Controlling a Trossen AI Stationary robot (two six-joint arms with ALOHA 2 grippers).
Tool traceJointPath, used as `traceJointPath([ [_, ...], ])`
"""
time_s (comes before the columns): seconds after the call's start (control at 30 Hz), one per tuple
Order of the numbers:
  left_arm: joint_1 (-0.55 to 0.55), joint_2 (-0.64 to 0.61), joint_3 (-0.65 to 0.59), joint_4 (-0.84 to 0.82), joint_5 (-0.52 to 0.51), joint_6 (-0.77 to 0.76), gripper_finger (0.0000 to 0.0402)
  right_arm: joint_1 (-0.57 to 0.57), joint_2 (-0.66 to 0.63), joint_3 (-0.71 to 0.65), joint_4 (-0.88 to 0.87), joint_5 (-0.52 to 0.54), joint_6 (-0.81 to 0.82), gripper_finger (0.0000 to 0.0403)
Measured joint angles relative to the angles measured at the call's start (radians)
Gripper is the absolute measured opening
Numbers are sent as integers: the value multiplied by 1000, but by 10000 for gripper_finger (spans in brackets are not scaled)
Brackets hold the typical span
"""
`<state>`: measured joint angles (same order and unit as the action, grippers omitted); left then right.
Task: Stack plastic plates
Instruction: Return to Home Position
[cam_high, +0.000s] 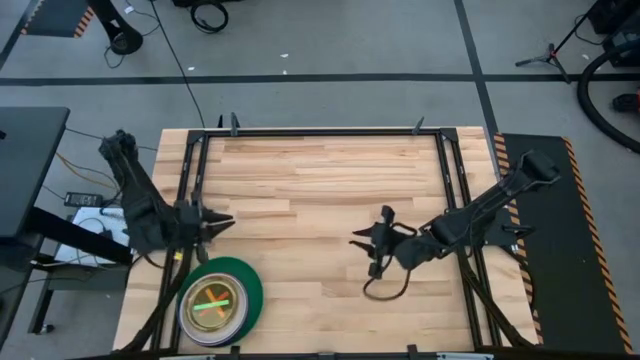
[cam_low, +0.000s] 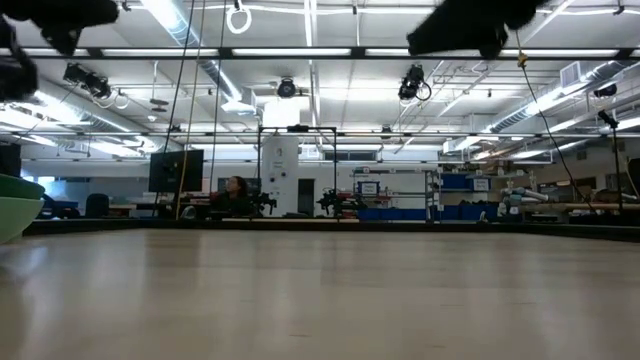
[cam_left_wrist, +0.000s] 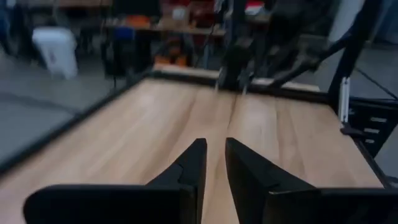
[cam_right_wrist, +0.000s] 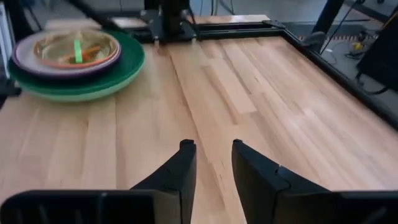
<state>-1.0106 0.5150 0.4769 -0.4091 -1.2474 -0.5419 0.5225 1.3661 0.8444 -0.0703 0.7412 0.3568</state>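
Note:
The plates stand in one stack (cam_high: 220, 298) near the table's near-left corner. A light green plate is at the bottom with a dark green one on it, then a purple rim and small translucent plates with orange and lime showing on top. The right wrist view shows the stack (cam_right_wrist: 74, 59) far ahead, and the low view shows its green edge (cam_low: 15, 205). My left gripper (cam_high: 225, 222) hovers just beyond the stack, open by a narrow gap (cam_left_wrist: 214, 149), empty. My right gripper (cam_high: 360, 245) hangs over the table's middle right, open (cam_right_wrist: 213, 149), empty, pointing toward the stack.
Bare wooden tabletop (cam_high: 320, 180) spreads across the middle and far side. A black frame rail (cam_high: 330, 132) runs along the far edge and down both sides. A cable loop (cam_high: 385, 290) hangs below the right arm. A person sits far off in the room (cam_low: 237, 190).

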Motion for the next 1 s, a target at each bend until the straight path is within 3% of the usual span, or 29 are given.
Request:
traceJointPath([
  [0.07,70,-62,-54,258,93,297,66,-18,-17,-109,171,-1,-8,110],
  [0.13,171,-102,-112,544,279,552,66,-42,-19,-199,355,-5,-31,110],
  [0.2,288,-114,-157,762,508,702,66,-71,-10,-267,517,-35,-61,110],
  [0.27,410,-112,-178,844,675,734,66,-101,-10,-311,616,-92,-74,109],
  [0.43,735,-86,-185,759,819,549,66,-147,-13,-324,667,-207,-68,109],
  [0.63,1135,24,-186,691,1197,331,66,-139,-13,-297,675,-217,-167,94],
  [0.73,1293,54,-186,692,1312,312,66,-112,-12,-284,676,-207,-205,73],
  [0.9,1419,28,-186,623,1397,342,66,-31,-81,-282,546,-83,-254,12],
  [1.0,1423,-11,-185,559,1414,386,66,41,-197,-282,331,50,-193,13],
])
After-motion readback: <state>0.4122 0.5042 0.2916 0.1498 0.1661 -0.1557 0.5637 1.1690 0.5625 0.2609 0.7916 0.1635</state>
